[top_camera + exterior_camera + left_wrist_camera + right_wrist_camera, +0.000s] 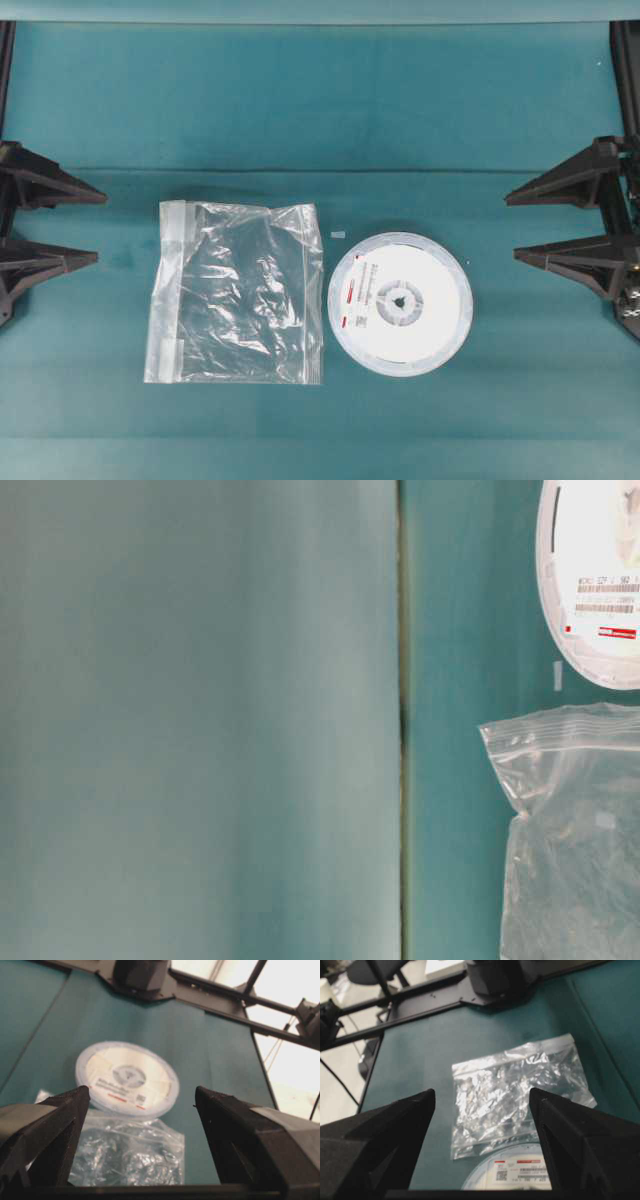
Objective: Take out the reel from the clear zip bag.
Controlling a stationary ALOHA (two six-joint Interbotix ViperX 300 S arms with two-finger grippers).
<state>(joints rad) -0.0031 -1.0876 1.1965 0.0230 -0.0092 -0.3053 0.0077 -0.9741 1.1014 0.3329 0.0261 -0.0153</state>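
Observation:
The reel (400, 303) lies flat on the teal table, outside the clear zip bag (235, 292) and just to its right. The flat white reel has a pale rim, and its label carries red marks. The crinkled bag lies flat with a whitish zip strip along its left edge. My left gripper (100, 228) stands open at the table's left edge, well clear of the bag. At the right edge my right gripper (512, 228) is open too, apart from the reel. In the left wrist view the bag (130, 1152) is near and the reel (127, 1079) beyond it. The right wrist view has the reel (515, 1170) nearest and the bag (517, 1090) behind.
A small white scrap (338, 235) lies on the cloth just above the gap between bag and reel. A seam (320, 170) runs across the teal table behind both things. The opposite arm's base (140, 975) shows at the far end in each wrist view.

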